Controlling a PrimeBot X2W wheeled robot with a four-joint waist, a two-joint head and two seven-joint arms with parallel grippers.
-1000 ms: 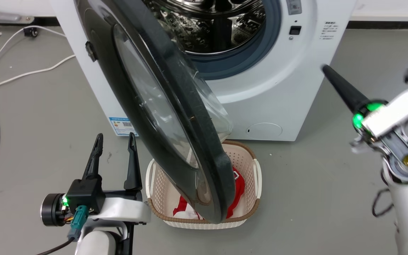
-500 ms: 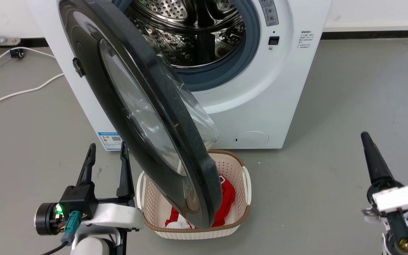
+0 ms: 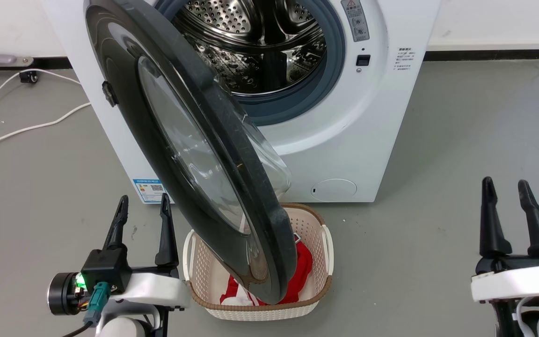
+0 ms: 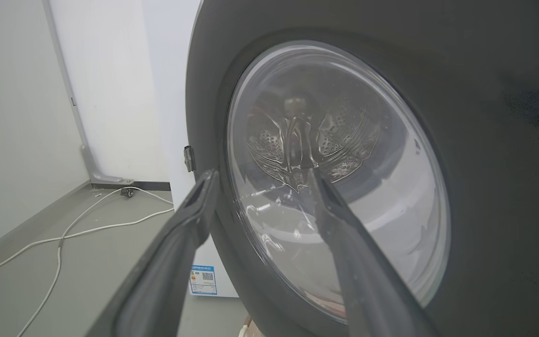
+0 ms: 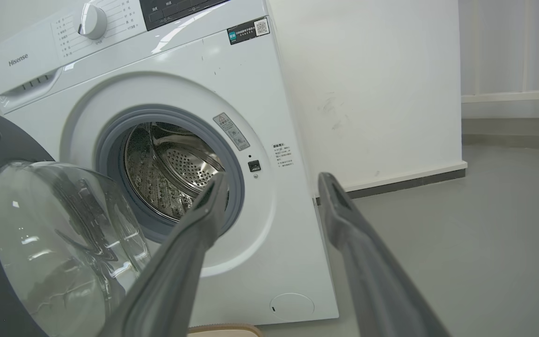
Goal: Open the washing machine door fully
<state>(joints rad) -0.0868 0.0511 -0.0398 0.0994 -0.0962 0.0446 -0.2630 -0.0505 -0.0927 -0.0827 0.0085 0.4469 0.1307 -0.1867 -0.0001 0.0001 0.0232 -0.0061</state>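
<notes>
1. The washing machine door [image 3: 190, 154] is hinged on the left of the washing machine [image 3: 377, 121] and sticks out roughly halfway, edge-on to the head camera, with its lower rim hanging over the laundry basket [image 3: 328, 281] on the floor. So it's open, just not fully yet imo
2. Left hand [image 3: 143, 198] sits just beside the door's outer face, fingers apart, gripping nothing. Can't tell from the left wrist view whether a finger actually touches the glass
3. Right hand [image 3: 505, 182] is well off to the right, also spread and empty
4. To finish cleanly I'd push from the inner side: right hand on the black rim near the free edge, not the bulging glass, following the hinge arc leftward
5. Left hand looks parked in the swing path, so I'd pull it clear first, minding the white cable [image 3: 31, 126] on the floor behind it
</notes>
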